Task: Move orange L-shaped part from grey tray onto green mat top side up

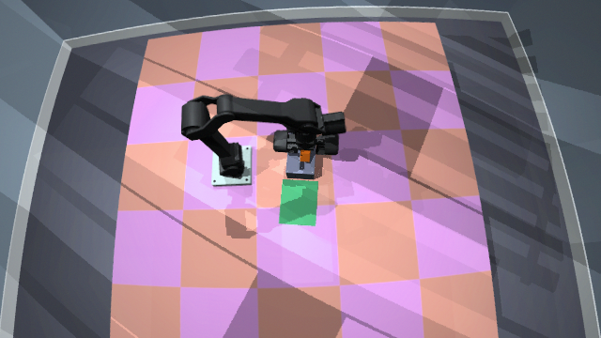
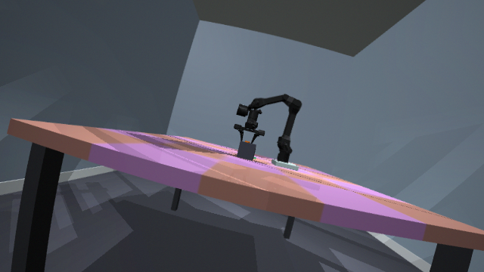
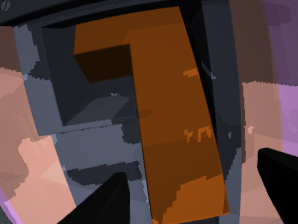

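Orange L-part (image 1: 305, 156) (image 2: 247, 142) (image 3: 170, 100) in grey tray (image 1: 300, 176) (image 2: 246, 151) (image 3: 100, 150), straight end tipped up.
Above tray: gripper (image 1: 304, 151) (image 2: 248, 141) (image 3: 194, 171) open, 2 fingers apart, w/ 1 each side of L-part; green mat (image 1: 299, 203) (image 2: 255, 158) beside tray.
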You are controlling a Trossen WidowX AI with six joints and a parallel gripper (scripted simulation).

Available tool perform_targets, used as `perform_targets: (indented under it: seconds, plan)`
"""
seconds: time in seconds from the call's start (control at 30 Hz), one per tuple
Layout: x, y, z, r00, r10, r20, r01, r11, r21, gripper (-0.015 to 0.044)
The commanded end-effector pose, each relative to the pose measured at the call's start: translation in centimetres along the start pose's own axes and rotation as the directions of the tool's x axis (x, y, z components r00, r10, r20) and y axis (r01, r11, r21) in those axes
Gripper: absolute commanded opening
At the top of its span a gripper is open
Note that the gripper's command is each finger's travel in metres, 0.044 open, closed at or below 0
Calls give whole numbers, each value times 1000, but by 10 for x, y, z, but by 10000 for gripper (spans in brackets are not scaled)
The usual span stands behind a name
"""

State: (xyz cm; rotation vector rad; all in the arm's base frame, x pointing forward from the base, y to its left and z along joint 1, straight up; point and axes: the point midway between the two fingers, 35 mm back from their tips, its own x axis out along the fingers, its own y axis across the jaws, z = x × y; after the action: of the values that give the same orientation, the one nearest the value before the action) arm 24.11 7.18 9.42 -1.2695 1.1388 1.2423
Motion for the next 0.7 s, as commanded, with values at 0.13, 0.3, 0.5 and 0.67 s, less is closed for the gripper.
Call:
perform_targets:
  seconds: [0.13, 0.3, 0.5, 0.67]
  plan:
    - [14, 3, -1, 1000, 11, -6, -11, 1000, -4, 280]
    - [11, 1, 0, 1000, 4, -1, -4, 1000, 0, 254]
    - [11, 1, 0, 1000, 4, -1, -4, 1000, 0, 155]
    - [11, 1, 0, 1000, 4, -1, -4, 1000, 0, 122]
